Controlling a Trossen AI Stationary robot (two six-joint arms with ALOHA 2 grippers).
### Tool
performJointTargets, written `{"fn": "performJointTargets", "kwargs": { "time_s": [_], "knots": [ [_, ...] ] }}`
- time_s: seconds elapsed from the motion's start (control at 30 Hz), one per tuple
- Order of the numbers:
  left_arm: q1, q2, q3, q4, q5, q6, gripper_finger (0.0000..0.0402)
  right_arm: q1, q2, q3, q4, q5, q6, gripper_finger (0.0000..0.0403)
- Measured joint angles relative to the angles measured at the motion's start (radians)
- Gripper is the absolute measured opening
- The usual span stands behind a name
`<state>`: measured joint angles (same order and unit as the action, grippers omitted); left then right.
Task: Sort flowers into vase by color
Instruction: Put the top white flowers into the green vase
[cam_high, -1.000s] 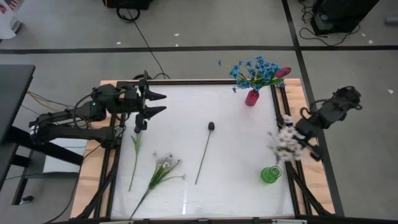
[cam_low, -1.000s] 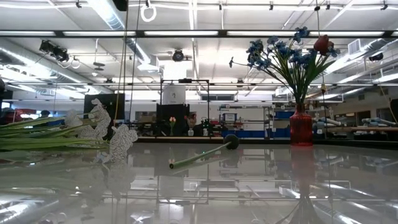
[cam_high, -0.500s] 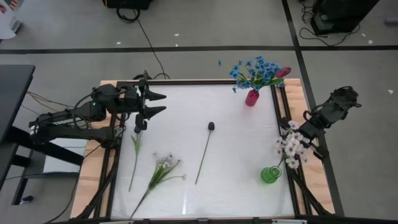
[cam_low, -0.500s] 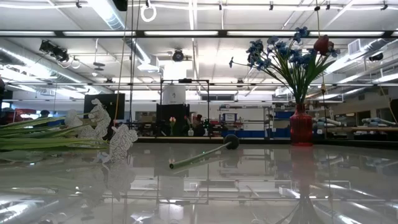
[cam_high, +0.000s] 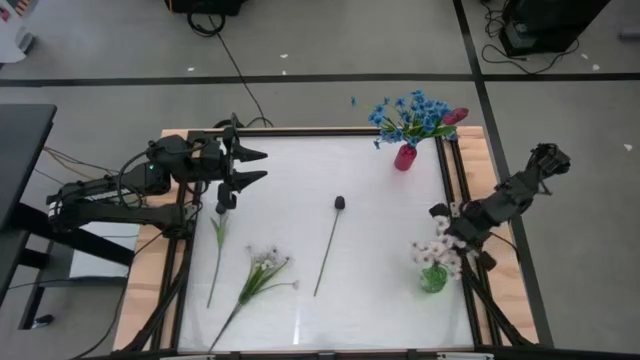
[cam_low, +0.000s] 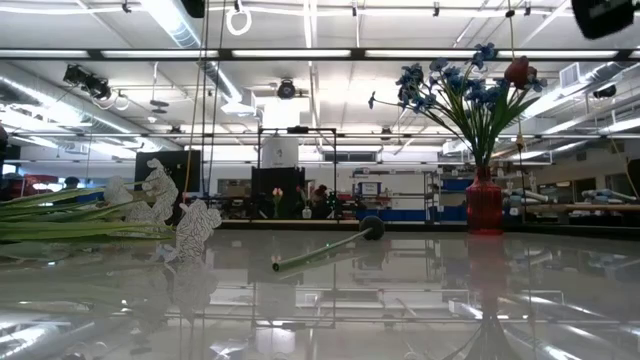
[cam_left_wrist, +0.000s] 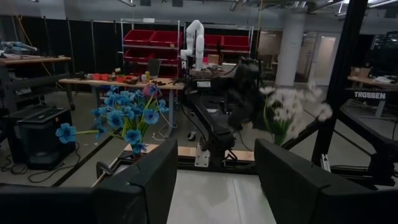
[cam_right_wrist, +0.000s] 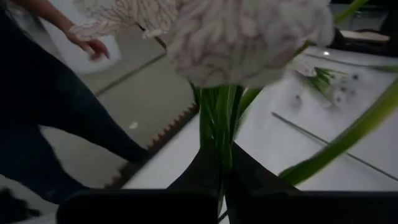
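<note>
My right gripper (cam_high: 462, 232) pinches white flowers (cam_high: 436, 250) over the green vase (cam_high: 433, 281); only its wrist view shows the clamped stems (cam_right_wrist: 219, 127). My left gripper (cam_high: 250, 166) waits open.

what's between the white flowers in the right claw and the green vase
Nothing visible. The right claw holds the white flowers by their stems directly over the green vase in the high view; no other object lies between them.
</note>
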<state>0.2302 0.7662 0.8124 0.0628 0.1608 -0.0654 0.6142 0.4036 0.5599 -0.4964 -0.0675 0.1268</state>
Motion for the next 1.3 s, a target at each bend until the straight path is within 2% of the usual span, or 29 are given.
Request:
{"fn": "performJointTargets", "kwargs": {
  "time_s": [0.17, 0.27, 0.7, 0.97, 1.3],
  "knots": [
    [0.000, 0.000, 0.000, 0.000, 0.000, 0.000, 0.0218, 0.000, -0.013, -0.112, 0.101, 0.045, -0.055, 0.0010],
    [0.000, 0.000, 0.000, 0.000, 0.000, 0.000, 0.0218, 0.000, -0.015, -0.147, 0.127, 0.032, -0.058, 0.0010],
    [0.000, 0.000, 0.000, 0.000, 0.000, 0.000, 0.0218, 0.025, -0.029, -0.105, 0.034, -0.005, -0.060, 0.0012],
    [0.000, 0.000, 0.000, 0.000, 0.000, 0.000, 0.0218, 0.033, -0.088, -0.105, 0.031, 0.030, -0.019, 0.0073],
    [0.000, 0.000, 0.000, 0.000, 0.000, 0.000, 0.0218, 0.033, -0.244, -0.104, -0.059, 0.228, 0.216, 0.0163]
  ]
}}
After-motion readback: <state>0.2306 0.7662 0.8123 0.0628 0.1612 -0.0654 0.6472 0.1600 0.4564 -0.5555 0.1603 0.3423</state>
